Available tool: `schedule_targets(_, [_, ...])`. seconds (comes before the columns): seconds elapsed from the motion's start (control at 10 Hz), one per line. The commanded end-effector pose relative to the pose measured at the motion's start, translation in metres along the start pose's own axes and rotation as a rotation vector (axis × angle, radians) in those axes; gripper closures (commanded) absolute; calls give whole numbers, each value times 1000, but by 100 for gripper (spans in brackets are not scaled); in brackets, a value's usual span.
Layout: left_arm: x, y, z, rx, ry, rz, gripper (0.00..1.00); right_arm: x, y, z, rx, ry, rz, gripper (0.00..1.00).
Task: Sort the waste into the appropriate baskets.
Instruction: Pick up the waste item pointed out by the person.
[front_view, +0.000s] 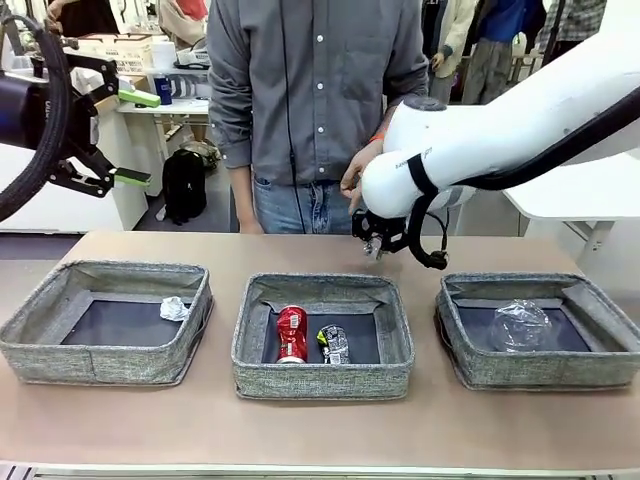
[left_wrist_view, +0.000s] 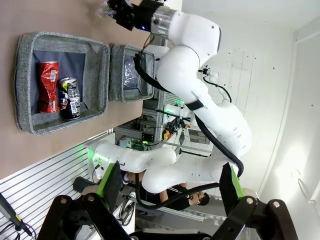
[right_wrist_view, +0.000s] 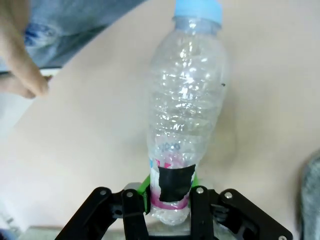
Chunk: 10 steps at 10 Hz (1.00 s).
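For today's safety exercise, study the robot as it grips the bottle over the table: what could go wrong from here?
1. The right gripper pinches the clear bottle only at its labelled end, so the long body may swing or slip out.
2. The person's hand is close beside the right gripper; a sudden move could hit it.
3. The right basket already holds crumpled clear plastic; a dropped bottle might bounce off it.

The bottle (right_wrist_view: 186, 115) is clear with a blue cap and a pink label. Grey baskets (front_view: 322, 340) hold a red can (front_view: 291, 334) and white paper (front_view: 174, 309).
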<state>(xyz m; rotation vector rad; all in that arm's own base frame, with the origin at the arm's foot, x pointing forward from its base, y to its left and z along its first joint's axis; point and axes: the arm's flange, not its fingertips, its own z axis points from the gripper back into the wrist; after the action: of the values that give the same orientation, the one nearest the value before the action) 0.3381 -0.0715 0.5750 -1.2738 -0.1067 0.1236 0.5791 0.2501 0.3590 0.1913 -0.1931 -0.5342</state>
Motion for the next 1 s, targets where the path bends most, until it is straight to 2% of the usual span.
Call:
schedule_targets(0.0, [-1, -1, 2, 11, 8, 5, 0, -18, -48, 64, 17, 100, 36, 100])
schedule_targets(0.1, [-1, -1, 2, 11, 8, 5, 0, -28, -60, 97, 3, 102, 71, 100])
schedule_targets(0.3, [-1, -1, 2, 11, 8, 5, 0, -59, -58, 163, 48, 92, 238, 100])
schedule_targets(0.4, [-1, -1, 2, 11, 8, 5, 0, -86, -43, 198, 122, 86, 373, 100])
schedule_targets(0.5, [-1, -1, 2, 11, 8, 5, 0, -112, -29, 226, 271, 72, 469, 100])
schedule_targets(0.6, [-1, -1, 2, 11, 8, 5, 0, -140, -20, 249, 383, 105, 577, 100])
schedule_targets(0.7, [-1, -1, 2, 11, 8, 5, 0, -163, -18, 267, 476, 207, 667, 100])
schedule_targets(0.8, [-1, -1, 2, 11, 8, 5, 0, -180, -19, 281, 546, 240, 707, 100])
schedule_targets(0.9, [-1, -1, 2, 11, 8, 5, 0, -184, -19, 279, 565, 220, 741, 100])
